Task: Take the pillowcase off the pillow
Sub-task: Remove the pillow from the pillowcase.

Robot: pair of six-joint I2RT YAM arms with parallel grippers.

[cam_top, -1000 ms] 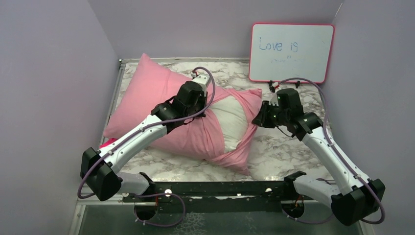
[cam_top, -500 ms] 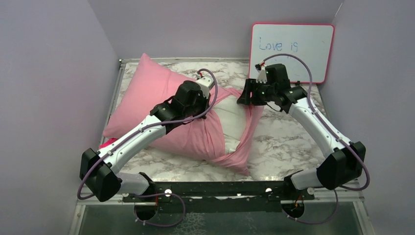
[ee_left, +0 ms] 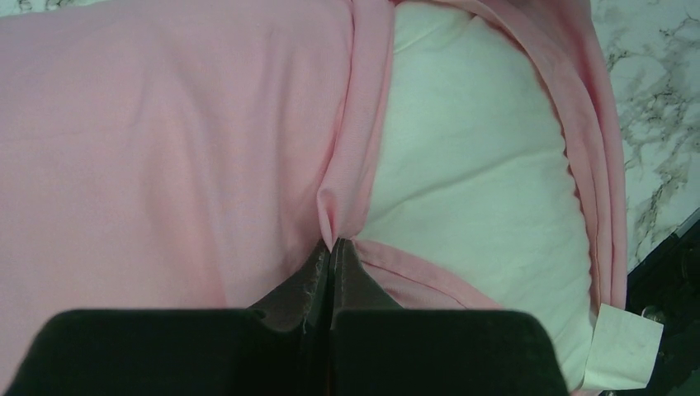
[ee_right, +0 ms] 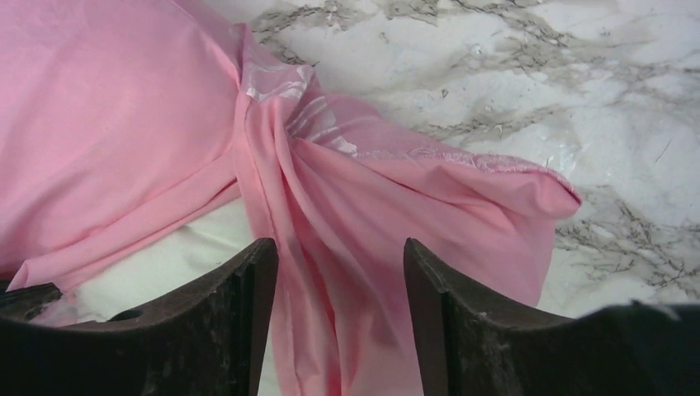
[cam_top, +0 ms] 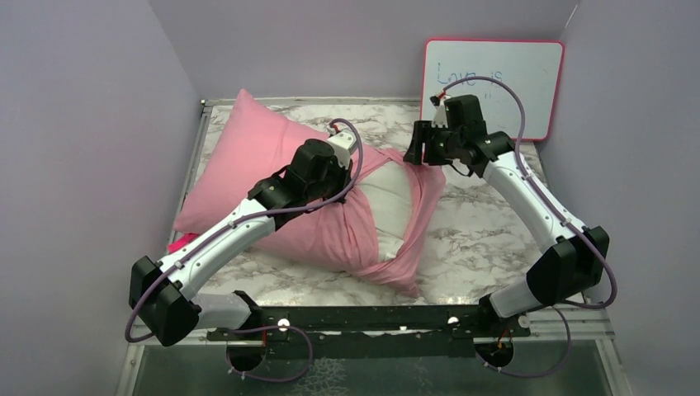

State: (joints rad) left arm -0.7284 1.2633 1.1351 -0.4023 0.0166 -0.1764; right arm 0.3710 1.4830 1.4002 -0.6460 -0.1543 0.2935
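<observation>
left end effector (ee_left: 332, 247) is pinching the pillowcase (ee_left: 165, 124) hem by the pillow (ee_left: 470, 165). right end effector (ee_right: 340, 256) is hanging wide open over its bunched 2 o'clock corner, should be grabbing deep there

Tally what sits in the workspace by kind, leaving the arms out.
Pillowcase, pink: 1
Pillow, white: 1
Whiteboard, pink-framed: 1
Small bright-pink thing at the table's left edge, unclear what: 1
Total: 4
</observation>
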